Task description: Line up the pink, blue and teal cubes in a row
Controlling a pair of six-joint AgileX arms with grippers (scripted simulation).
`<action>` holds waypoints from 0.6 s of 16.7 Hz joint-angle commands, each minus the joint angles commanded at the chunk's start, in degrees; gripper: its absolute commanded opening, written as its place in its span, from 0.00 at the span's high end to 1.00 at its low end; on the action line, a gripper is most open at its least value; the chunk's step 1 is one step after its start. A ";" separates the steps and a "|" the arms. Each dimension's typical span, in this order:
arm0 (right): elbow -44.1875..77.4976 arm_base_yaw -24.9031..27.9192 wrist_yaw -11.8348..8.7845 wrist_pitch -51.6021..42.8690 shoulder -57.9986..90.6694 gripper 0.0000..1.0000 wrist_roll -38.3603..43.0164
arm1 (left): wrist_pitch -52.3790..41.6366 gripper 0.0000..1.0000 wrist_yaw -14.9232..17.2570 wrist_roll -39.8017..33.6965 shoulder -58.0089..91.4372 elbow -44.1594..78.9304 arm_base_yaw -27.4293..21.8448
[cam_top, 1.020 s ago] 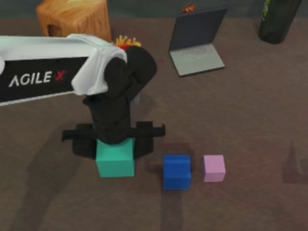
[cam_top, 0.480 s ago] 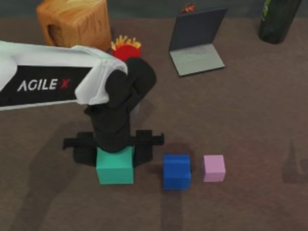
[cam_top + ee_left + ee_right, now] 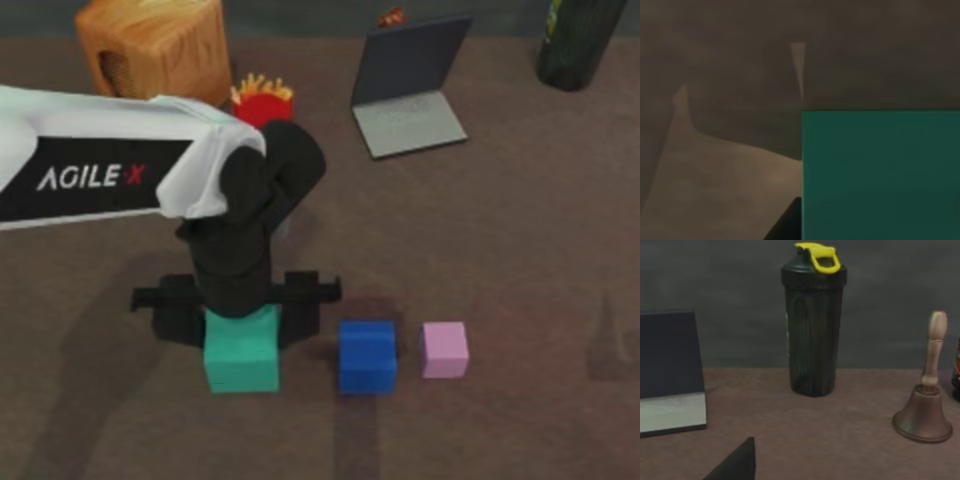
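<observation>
Teal cube (image 3: 241, 350) sits on the brown worktop (image 3: 520, 250) at the left end of a row: blue cube (image 3: 367, 356) just to its right with a gap, pink cube (image 3: 444, 349) next, close beside the blue one. All three lie in a rough line near the front edge in the top view.

Top view: left gripper (image 3: 238, 312) is directly over the teal cube, black fingers (image 3: 300, 310) flanking it left and right, wrist covering the cube's rear part. Jaws look set at about the cube's width; can't tell whether the pads touch its sides or stand just clear. White left arm comes in from the left edge. Behind it: wood block (image 3: 155, 45), red fries carton (image 3: 262, 100) just right of the block, open laptop (image 3: 410, 90) further right, dark bottle (image 3: 578, 40) at the far right corner. Right arm is not seen in the top view.

Left wrist view: teal cube (image 3: 880, 175) fills one corner, close up, resting on the worktop; a dark finger edge (image 3: 785, 227) shows beside it. Shadows on the surface.

Right wrist view: dark bottle (image 3: 814, 320) with yellow lid loop, upright; brass bell with wood handle (image 3: 924, 395) near it; laptop edge (image 3: 670, 370) on the other side. One dark fingertip (image 3: 737, 462) of the right gripper shows, holding nothing visible; can't tell jaw width.
</observation>
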 joint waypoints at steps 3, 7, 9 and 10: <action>0.00 0.00 0.00 0.00 0.00 0.00 0.00 | 0.00 0.00 0.00 0.00 0.00 0.00 0.00; 0.00 0.00 0.00 0.00 0.00 0.00 0.00 | 0.00 0.00 0.00 0.00 0.00 0.00 0.00; 0.00 0.00 0.00 0.00 0.00 0.00 0.00 | 0.00 0.00 0.00 0.00 0.00 0.00 0.00; 0.00 0.00 0.00 0.00 0.00 0.00 0.00 | 0.00 0.00 0.00 0.00 0.00 0.00 0.00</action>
